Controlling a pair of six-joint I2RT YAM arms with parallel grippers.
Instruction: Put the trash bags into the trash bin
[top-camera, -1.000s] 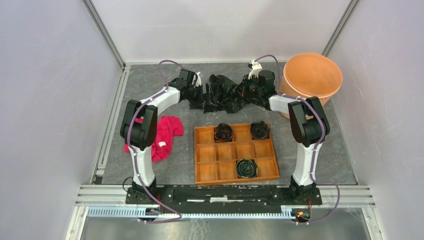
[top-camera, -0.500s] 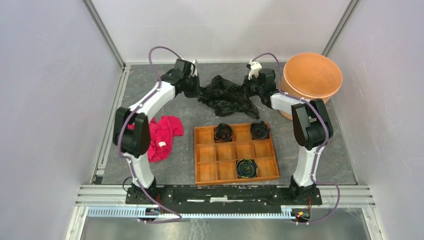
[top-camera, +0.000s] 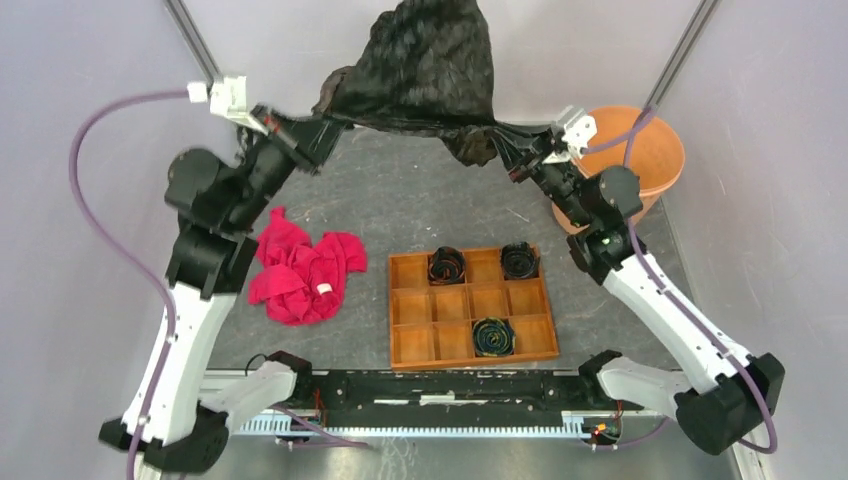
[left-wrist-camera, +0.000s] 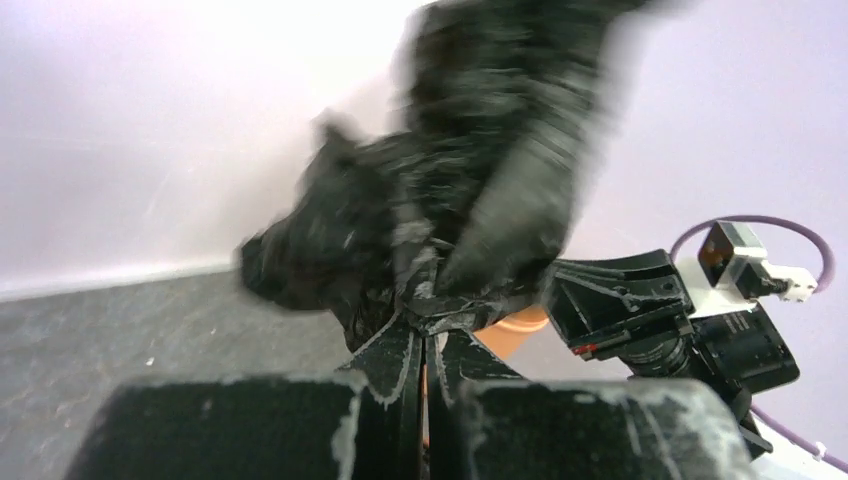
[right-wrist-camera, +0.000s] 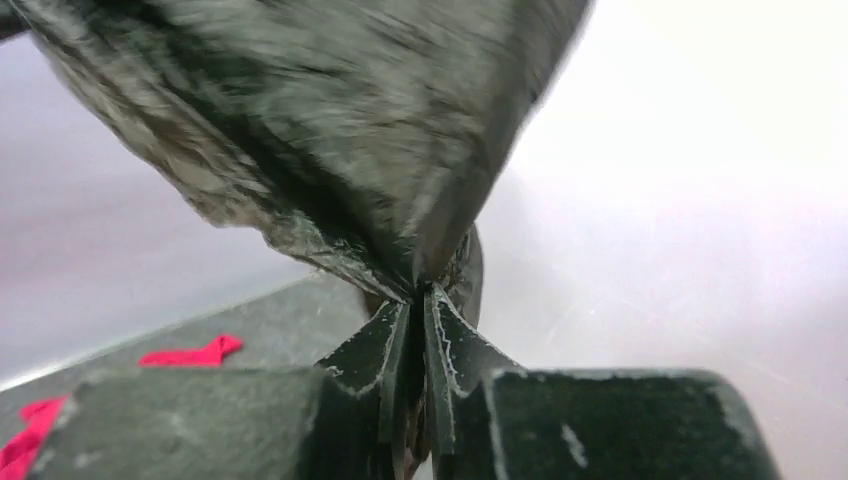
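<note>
Your left claw (left-wrist-camera: 420, 320) and right claw (right-wrist-camera: 420, 295) each pinch the thin, glossy black plastic trash bag (top-camera: 425, 70), raised high between them. Swing it right over the round pale-orange plastic bin (top-camera: 660, 160), gripping firmly, then lower.

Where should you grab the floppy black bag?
Pinch its thin edge at two spots, one from each side, like the left gripper and right gripper do. The bag is limp film, so two grips apart keep it spread.
</note>
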